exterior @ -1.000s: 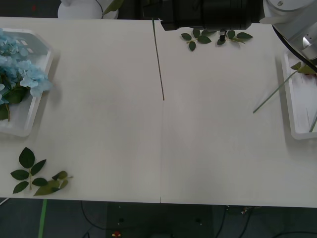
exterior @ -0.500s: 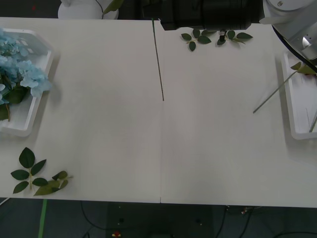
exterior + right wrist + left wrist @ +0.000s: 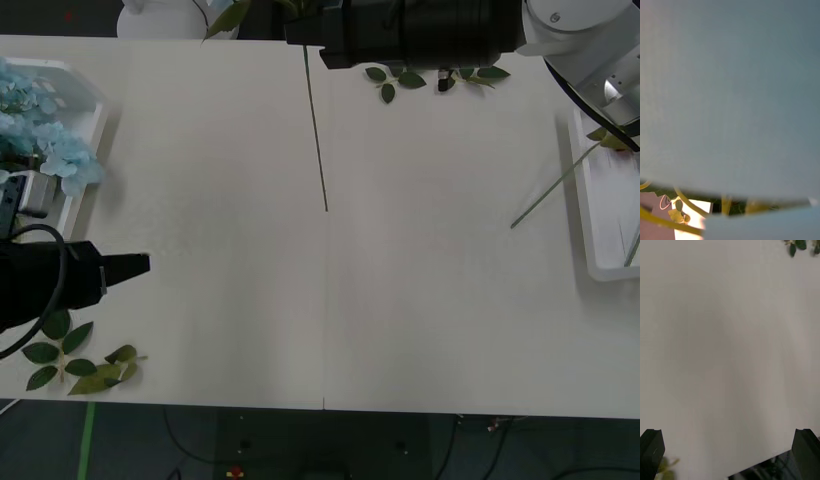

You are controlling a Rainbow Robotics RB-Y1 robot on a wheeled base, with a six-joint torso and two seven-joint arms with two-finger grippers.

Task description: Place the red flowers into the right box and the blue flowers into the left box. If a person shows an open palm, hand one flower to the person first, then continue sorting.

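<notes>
On your white bench (image 3: 230, 150), blue flowers (image 3: 40, 130) fill the left box (image 3: 85, 100) at the left edge. Your black left tool (image 3: 125, 266) juts in just below that box. The right box (image 3: 598, 230) holds green stems (image 3: 560, 185) at the right edge.

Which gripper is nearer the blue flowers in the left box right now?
Left. The left gripper sits open just beside the left box holding the blue flowers; the right arm is across the table at its far edge.
</notes>
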